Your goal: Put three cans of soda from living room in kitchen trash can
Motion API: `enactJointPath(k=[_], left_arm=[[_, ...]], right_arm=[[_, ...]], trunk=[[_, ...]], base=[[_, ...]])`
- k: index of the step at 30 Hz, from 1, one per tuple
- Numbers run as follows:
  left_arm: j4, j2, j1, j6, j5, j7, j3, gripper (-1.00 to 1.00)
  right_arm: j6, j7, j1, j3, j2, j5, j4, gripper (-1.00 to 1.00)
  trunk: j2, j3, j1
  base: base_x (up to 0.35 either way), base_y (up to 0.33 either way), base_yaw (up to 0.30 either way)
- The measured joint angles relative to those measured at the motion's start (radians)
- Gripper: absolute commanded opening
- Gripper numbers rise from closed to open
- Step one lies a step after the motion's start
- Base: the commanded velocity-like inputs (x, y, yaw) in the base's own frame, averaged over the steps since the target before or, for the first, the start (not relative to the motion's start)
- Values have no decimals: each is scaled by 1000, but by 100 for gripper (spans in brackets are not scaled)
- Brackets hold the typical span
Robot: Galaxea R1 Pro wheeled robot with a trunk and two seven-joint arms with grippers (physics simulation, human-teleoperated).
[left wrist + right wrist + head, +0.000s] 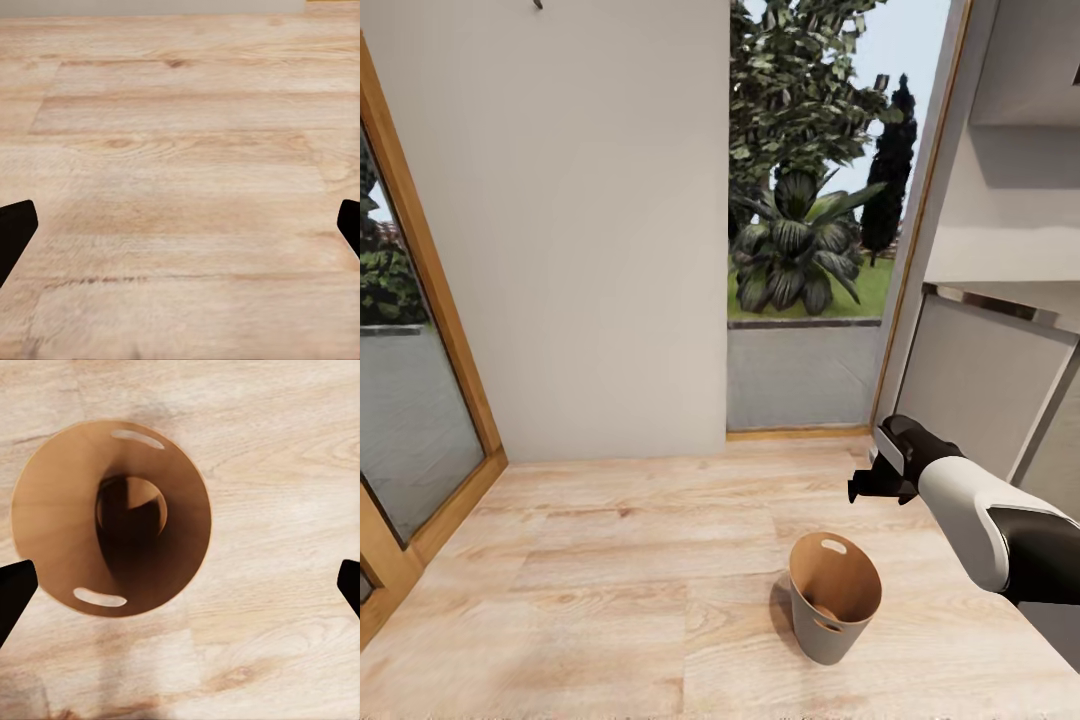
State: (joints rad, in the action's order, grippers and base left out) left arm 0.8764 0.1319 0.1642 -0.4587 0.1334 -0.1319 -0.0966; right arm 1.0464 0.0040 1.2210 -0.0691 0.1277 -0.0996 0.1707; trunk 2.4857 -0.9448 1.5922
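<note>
The trash can (834,598), a tapered bucket that is beige-grey outside and coppery-brown inside, stands upright on the wood floor. My right gripper (868,488) hangs above and slightly behind it, open. In the right wrist view I look straight down into the trash can (60,510), and the right gripper (182,585) has its dark fingertips spread wide with nothing between them. The bucket's bottom is in deep shadow, so I cannot tell what lies there. The soda cans are hidden or out of view. My left gripper (180,225) is open over bare floor.
A wood-framed glass door (410,400) lines the left side. Past a white wall (590,250), a tall glass pane shows a leafy garden plant (797,250). Grey cabinets (980,380) stand close at the right, behind my right arm. Wood floor (610,580) spreads left of the bucket.
</note>
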Motion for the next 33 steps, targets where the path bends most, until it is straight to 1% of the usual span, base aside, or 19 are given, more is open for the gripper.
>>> enactJointPath(k=[2,27,33], left_arm=[[-2,0,0,0,0,0,0,100],[-4,2,0,0,-5,0,-2,100],[2,1,0,-3,-1,0,-2,100]], right_arm=[[0,0,0,0,0,0,0,100],[1,1,0,3,5,-2,0,100],[1,1,0,3,5,-2,0,100]], trunk=[[14,-6,8],[20,-103,19],[20,-103,19]], base=[[0,0,0],[0,0,0],[17,0,0]])
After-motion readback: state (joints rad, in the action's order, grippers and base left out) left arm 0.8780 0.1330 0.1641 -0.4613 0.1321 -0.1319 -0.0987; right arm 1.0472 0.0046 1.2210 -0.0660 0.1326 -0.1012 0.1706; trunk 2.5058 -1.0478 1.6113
